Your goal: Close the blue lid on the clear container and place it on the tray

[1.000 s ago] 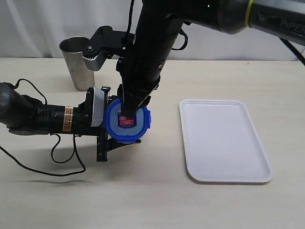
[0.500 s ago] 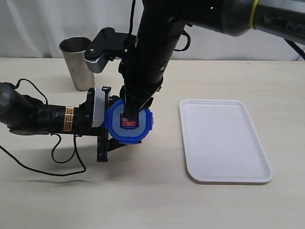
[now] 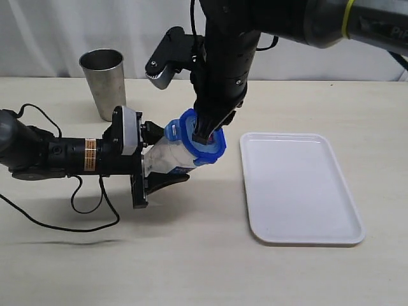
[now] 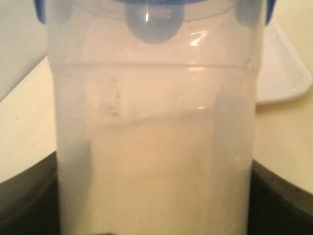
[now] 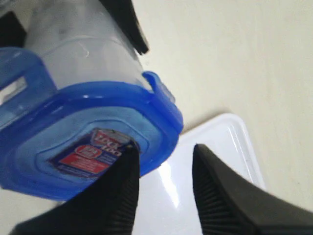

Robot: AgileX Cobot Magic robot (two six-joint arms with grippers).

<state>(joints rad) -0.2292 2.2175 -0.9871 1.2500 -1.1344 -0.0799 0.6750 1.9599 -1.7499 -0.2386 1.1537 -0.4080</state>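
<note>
Half done at a guess: across the tabletop, finds the tray lying near the clear container, which is held tilted toward it in the clamped left hand, blue lid sitting on its mouth. Shows the right hand slightly parted and pinching nothing, one fingertip touching the lid by its sticker. Looks light, stiff and slick-walled; grip round the mid-body below the flaps, never by the lid alone.

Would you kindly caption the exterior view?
Left gripper holds the tilted clear container while the right gripper touches its blue lid, beside the tray.
</note>
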